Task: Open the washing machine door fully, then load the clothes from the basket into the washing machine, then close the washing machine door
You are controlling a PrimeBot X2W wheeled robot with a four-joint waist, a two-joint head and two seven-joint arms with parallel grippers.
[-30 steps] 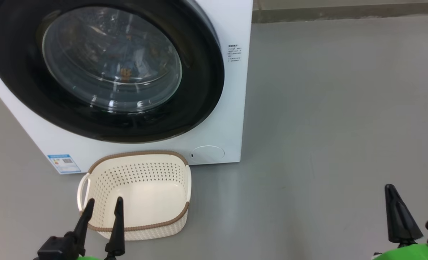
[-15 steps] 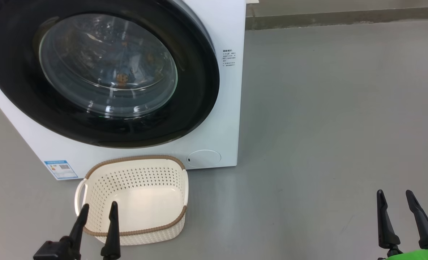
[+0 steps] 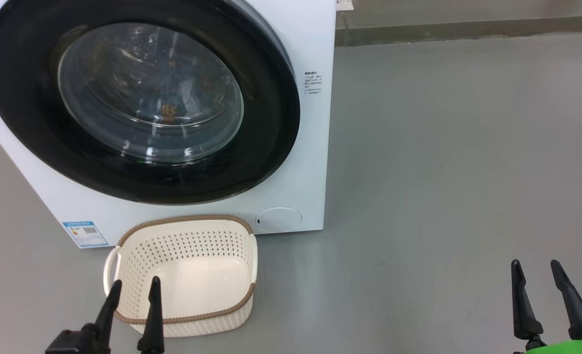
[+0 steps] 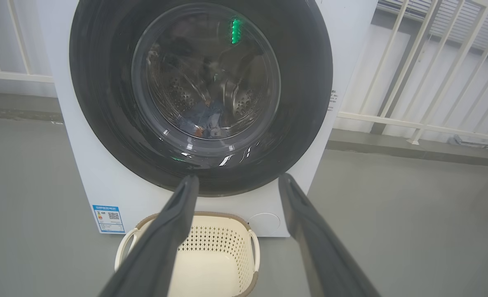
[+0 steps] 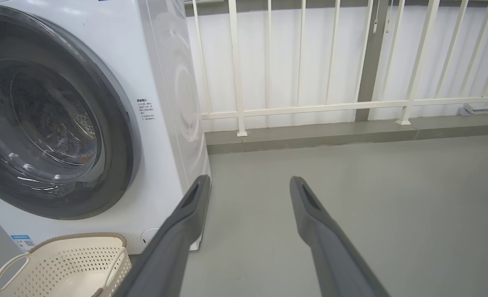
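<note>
In the head view the left tool (image 3: 136, 281) stands before the left part of the washing machine (image 3: 315, 162), its two dark fingers apart and nothing between them. Its fingertips overlap the near rim of the basket (image 3: 188, 236), which stands on the grey floor (image 3: 443, 172) just before the machine's lower front; whether the two touch cannot be told. This view looks down on the basket's smooth pale bottom, and the left wrist view shows both loop handles at its sides. Left of the basket, a small blue label (image 3: 85, 234) sits at the machine's lower left corner.

Above, the door (image 3: 25, 123) lies closed against the machine's front, its glossy black rim around the clear glass. The clothes (image 3: 173, 105) are inside the machine, behind the glass. The left wrist view gives a blue piece with an orange spot. The left wrist view shows them low in the perforated steel drum (image 4: 178, 88), with a green light (image 4: 235, 31) reflected near the top of the glass. A round white cap (image 3: 278, 219) is at the machine's lower right.

Well to the right of the machine, over the floor, the right tool (image 3: 536, 263) is opened wide and holds nothing. Its own wrist view adds the machine's white side panel (image 5: 182, 95) and a white railing (image 5: 310, 62) behind the machine.
</note>
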